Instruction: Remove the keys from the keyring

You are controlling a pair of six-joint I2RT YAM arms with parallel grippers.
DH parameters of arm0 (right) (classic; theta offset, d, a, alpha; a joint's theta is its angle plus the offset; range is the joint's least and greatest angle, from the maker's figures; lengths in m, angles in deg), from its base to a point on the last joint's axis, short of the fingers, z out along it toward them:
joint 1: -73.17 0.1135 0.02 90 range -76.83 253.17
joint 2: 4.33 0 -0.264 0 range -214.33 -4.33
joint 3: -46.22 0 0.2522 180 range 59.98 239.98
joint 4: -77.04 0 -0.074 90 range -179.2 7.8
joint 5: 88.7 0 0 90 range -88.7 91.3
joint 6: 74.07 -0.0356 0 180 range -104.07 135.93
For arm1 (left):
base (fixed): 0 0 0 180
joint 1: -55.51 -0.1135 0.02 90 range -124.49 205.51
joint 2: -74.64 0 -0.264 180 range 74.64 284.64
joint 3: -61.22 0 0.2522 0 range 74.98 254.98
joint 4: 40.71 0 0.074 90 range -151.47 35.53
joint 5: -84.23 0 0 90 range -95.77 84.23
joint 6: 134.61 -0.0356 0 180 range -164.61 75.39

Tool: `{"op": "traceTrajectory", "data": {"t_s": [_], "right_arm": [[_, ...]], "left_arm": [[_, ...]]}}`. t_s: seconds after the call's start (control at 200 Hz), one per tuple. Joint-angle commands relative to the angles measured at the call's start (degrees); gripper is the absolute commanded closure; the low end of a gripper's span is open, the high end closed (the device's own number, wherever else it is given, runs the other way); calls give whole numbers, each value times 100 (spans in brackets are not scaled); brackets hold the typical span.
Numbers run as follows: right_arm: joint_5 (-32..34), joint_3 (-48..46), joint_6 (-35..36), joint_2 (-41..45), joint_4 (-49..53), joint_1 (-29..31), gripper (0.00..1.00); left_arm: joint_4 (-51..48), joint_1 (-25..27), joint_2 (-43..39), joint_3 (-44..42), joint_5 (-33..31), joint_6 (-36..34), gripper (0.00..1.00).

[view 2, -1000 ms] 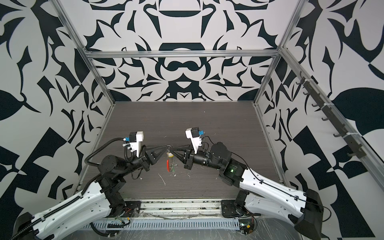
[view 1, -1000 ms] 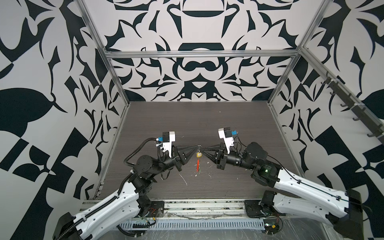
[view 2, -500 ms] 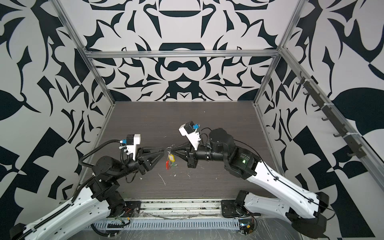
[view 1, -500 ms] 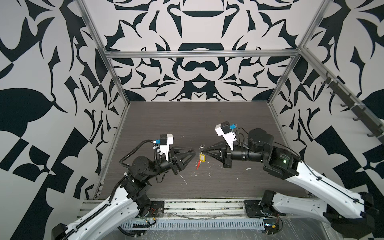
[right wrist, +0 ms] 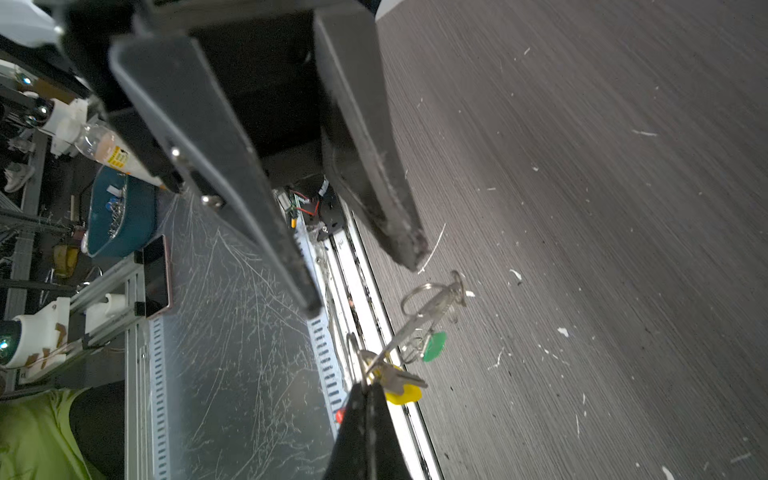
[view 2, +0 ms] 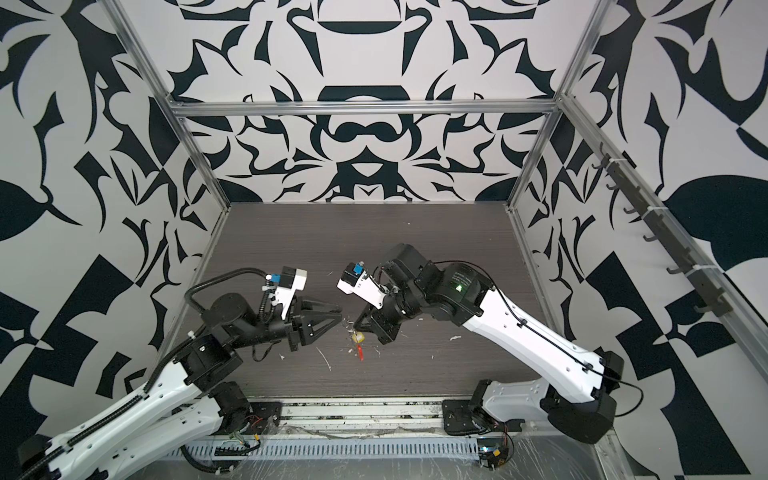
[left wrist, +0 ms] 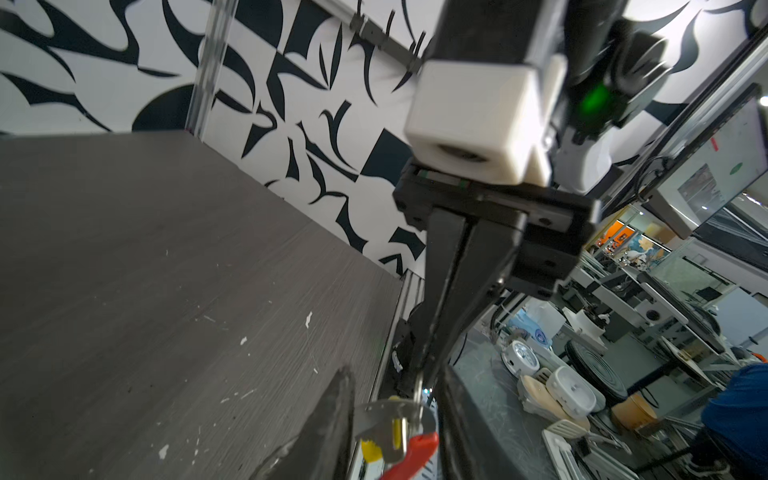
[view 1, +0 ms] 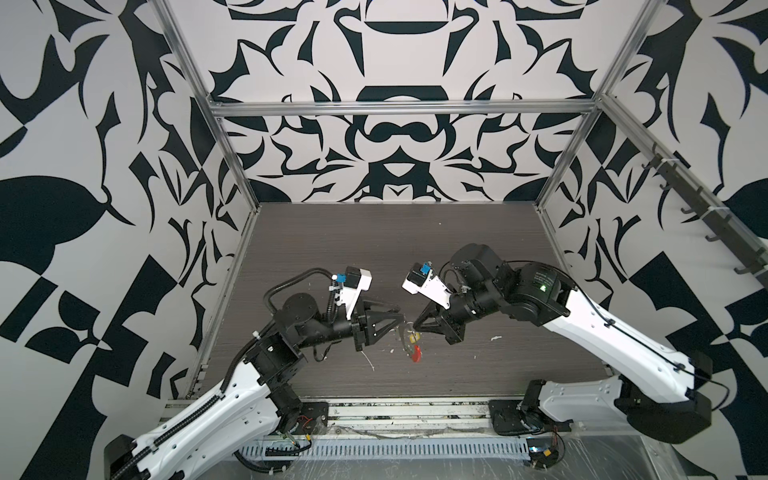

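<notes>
Left hand point(view 1: 401, 316) has opened beside the keyring point(right wrist: 419, 318); right hand point(view 1: 412, 325), clenched on it, lets keys point(right wrist: 405, 392) dangle beneath.

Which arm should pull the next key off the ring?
Left. The right gripper is shut on the keyring, holding it; the left gripper is open and empty, close to the yellow key and green key.

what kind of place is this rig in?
Probably a robotics lab test cell: aluminium frame with black-and-white patterned walls, left arm and right arm mounted at the tabletop's front edge, cluttered benches beyond.
</notes>
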Motion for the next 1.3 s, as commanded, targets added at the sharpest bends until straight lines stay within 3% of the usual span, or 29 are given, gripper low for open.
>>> {"op": "traceTrajectory", "data": {"t_s": [0.0,0.3,0.62,1.295], "right_arm": [[90,392,280,38,436,-15,100],[257,607,256,-118,527,-19,100],[326,731,193,-232,550,-2,100],[566,782,17,-220,412,98,100]], "left_arm": [[-14,-9,178,169,488,-32,65],[-41,-9,436,292,714,13,72],[-124,-9,461,396,732,-14,68],[-295,-9,583,533,519,-93,100]]}}
